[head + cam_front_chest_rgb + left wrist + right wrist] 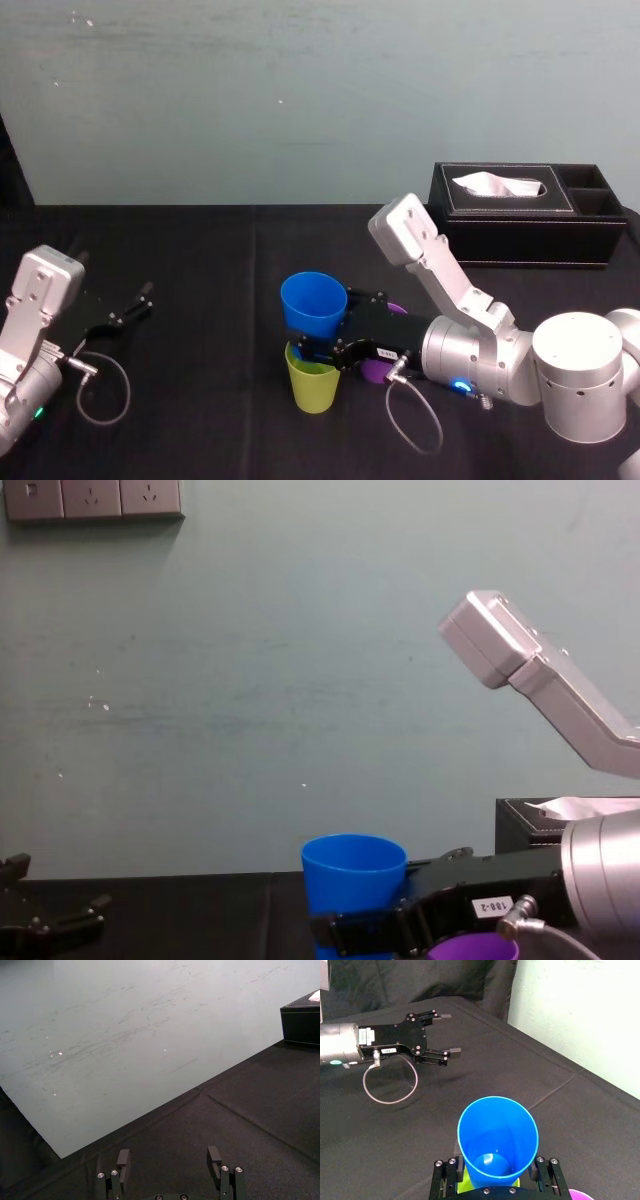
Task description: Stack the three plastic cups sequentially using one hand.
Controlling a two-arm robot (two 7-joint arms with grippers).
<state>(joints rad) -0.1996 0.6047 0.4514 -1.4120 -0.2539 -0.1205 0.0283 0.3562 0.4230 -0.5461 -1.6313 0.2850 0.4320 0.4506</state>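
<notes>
My right gripper (318, 340) is shut on the blue cup (313, 303), one finger on each side of its lower half (497, 1140). The cup is upright, slightly tilted, with its base at the mouth of the yellow-green cup (313, 383), which stands on the black table. Whether the base is inside that mouth I cannot tell. The yellow-green rim (463, 1183) peeks out under the blue cup. The purple cup (376, 371) stands just beside it, mostly hidden under my right gripper body; its rim shows in the chest view (470, 947). My left gripper (125, 310) rests open and idle at the table's left.
A black tissue box (520, 215) stands at the back right near the wall. A grey cable loop (100, 390) lies by my left arm. The black cloth between the two arms is bare.
</notes>
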